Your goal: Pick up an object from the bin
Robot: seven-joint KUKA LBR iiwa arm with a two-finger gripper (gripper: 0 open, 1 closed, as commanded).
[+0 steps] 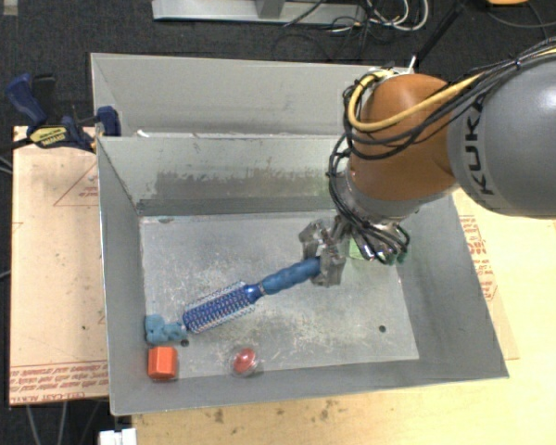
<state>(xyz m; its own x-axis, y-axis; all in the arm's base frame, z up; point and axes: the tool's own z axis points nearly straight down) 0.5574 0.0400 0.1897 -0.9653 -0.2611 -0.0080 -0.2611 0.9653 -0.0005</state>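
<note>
High, slightly oblique view down into bin (259, 170)

Diffuse, fairly bright light from above. The grey bin (120, 248) reflects it evenly, save a darker band along the back wall; pale sheen marks the scuffed floor. The orange wrist cover (398, 137) and grey arm link (524, 137) carry soft highlights. The surrounding carpet (120, 17) is dim.

Blue hairbrush (233, 301) lies diagonally, handle pointing upper right

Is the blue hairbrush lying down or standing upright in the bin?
Lying down: the blue hairbrush stretches lengthwise across the bin floor, handle end by the gripper.
</note>
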